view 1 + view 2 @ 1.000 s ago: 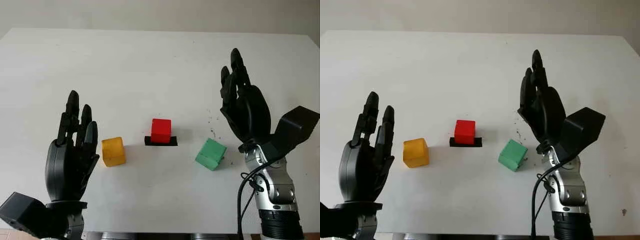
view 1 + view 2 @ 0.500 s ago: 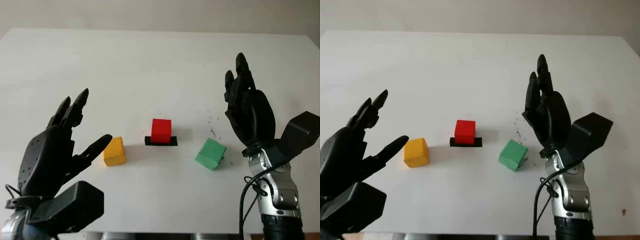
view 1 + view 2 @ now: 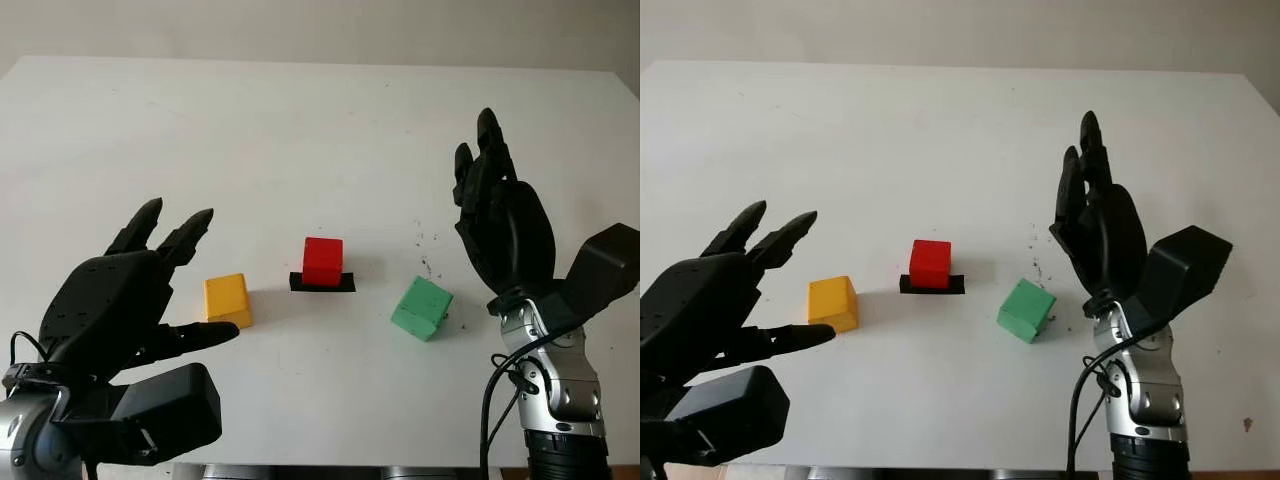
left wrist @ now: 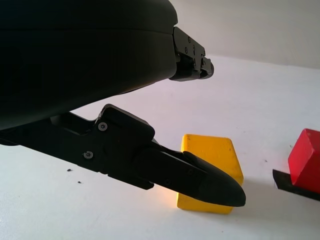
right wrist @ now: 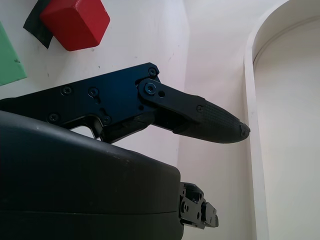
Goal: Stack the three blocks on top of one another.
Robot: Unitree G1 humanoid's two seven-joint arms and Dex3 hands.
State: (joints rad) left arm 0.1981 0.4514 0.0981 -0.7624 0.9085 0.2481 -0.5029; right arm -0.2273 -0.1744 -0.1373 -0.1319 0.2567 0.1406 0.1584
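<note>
Stack: none built, we judge | yellow block (image 3: 227, 300) 9 o'clock, red block (image 3: 322, 261) centre, green block (image 3: 422, 307) 3 o'clock, all apart on tabletop (image 3: 300, 140) | left hand (image 3: 120, 305) released beside yellow | right hand (image 3: 500, 225) released, idle.

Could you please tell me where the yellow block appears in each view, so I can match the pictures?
Left eye view: yellow block left of centre, by the left robot hand.
Right eye view: it sits further left.
Left wrist view: lower centre, behind a finger.
Right wrist view: not in it.
Shared landmark: the red block on its black strip.
</note>
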